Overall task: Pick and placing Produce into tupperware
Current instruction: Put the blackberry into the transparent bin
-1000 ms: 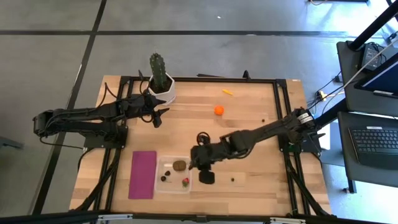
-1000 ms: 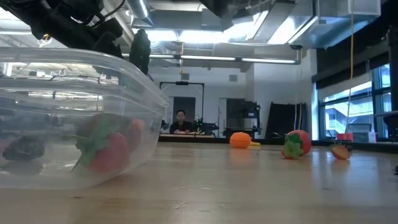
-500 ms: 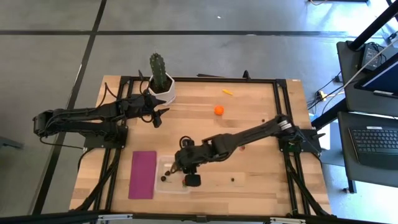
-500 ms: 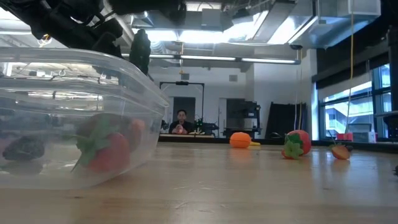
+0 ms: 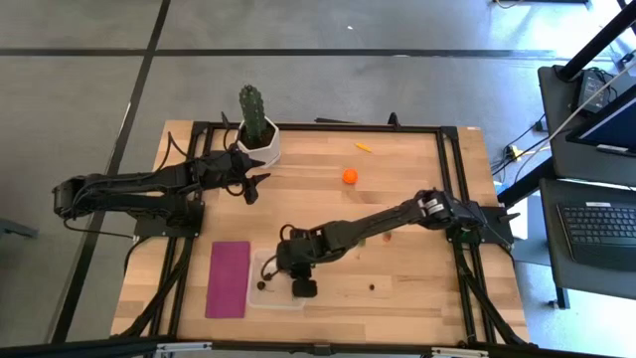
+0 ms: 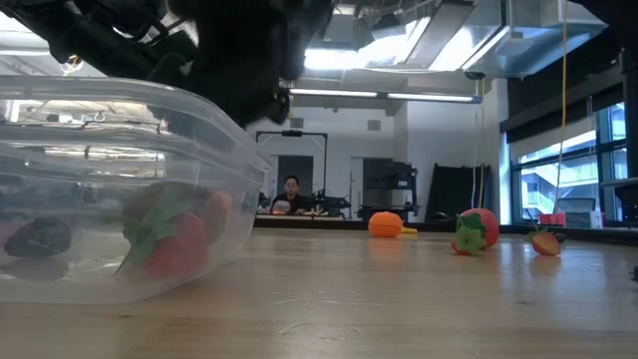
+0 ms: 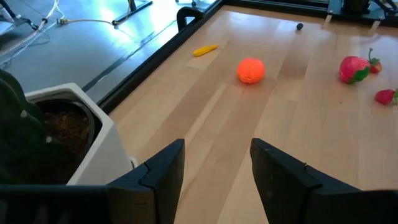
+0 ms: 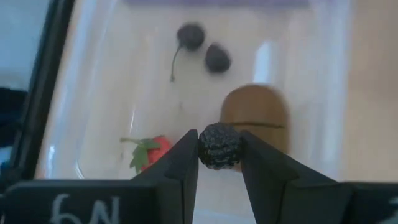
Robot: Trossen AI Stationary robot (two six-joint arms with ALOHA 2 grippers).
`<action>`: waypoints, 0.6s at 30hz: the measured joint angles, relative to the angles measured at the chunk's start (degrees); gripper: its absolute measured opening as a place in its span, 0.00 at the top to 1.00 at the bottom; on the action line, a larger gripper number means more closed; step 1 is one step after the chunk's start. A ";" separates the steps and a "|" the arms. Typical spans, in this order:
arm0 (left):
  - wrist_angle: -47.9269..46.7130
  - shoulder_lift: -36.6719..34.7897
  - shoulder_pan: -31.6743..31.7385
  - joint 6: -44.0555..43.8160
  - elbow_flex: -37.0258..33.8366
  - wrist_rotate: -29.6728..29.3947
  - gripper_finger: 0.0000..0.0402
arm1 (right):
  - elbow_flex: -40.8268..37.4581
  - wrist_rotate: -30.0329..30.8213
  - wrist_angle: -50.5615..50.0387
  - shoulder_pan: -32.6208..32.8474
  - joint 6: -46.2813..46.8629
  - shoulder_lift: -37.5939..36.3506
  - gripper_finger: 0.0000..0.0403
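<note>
The clear, shallow, round-cornered plastic tub (image 5: pixel 276 281) sits at the near edge of the pale wooden worktop (image 5: pixel 417 249), just beside a flat magenta rectangle (image 5: pixel 229 278) on its left. Bare wood lies open to the tub's right, apart from one tiny dark berry (image 5: pixel 372 288).

The right arm reaches low across the worktop, its claw (image 8: pixel 219 163) poised over the tub and clenched on a bumpy, round black berry (image 8: pixel 219 145). Under it in the tub lie a smooth brown oval kiwi (image 8: pixel 255 112), a red strawberry with a green leaf top (image 8: pixel 152 151) and two small dark berries (image 8: pixel 205 48), one with a thin stem.

The left arm waits at the far left side, its claw (image 7: pixel 214 165) released, fingers parted, near a tall green cactus in a white pot (image 5: pixel 256 125).

Out on the open wood lie a dimpled orange ball (image 7: pixel 250 70), a thin yellow piece (image 7: pixel 205 50) near the black frame edge, and three more red strawberries (image 7: pixel 354 68), all well apart from the tub.
</note>
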 joint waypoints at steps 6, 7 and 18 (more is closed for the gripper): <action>-0.13 0.00 0.00 -0.17 0.00 0.00 0.56 | -0.04 0.15 -0.68 0.38 0.15 1.10 0.73; -0.13 0.00 0.01 -0.17 0.00 0.00 0.56 | -0.04 0.15 -0.78 0.38 0.05 1.18 0.73; -0.15 0.00 0.00 -0.15 0.00 0.00 0.56 | -0.04 0.11 -0.59 0.34 0.04 1.21 0.63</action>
